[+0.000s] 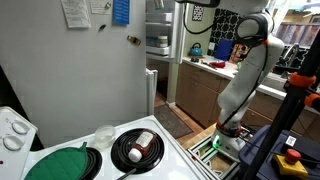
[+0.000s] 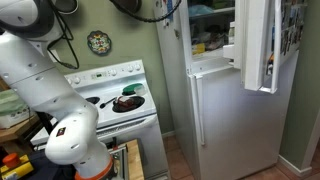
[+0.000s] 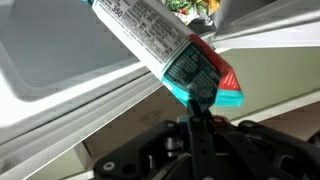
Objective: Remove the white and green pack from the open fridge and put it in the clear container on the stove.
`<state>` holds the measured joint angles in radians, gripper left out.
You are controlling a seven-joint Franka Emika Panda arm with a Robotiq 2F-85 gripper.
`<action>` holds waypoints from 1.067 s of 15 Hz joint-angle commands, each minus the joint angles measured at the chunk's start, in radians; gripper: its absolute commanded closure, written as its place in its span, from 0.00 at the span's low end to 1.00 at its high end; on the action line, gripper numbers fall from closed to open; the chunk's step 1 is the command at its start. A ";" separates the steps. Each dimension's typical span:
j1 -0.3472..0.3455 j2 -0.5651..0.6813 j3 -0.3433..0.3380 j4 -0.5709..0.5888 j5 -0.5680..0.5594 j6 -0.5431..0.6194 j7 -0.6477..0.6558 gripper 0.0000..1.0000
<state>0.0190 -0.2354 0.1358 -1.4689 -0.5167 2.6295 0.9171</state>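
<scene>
In the wrist view my gripper (image 3: 200,98) is shut on the white and green pack (image 3: 170,50), pinching its teal, red-tipped end. The pack's white printed body runs up to the left in front of a pale fridge shelf (image 3: 50,60). In both exterior views the arm reaches up past the top edge of the picture; the gripper is out of view. The clear container (image 1: 104,133) stands on the stove (image 1: 175,150) between the burners.
A red-brown bottle (image 1: 137,148) with a white cap and a green round mat (image 1: 60,163) lie on the stove. The open fridge door (image 2: 262,45) hangs out beside the compartment. A kitchen counter (image 1: 215,65) with clutter stands behind the arm.
</scene>
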 commanded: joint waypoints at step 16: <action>0.012 -0.143 0.004 0.059 0.478 -0.595 -0.376 1.00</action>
<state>0.0169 -0.3626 0.1547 -1.4211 -0.1224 2.1449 0.5954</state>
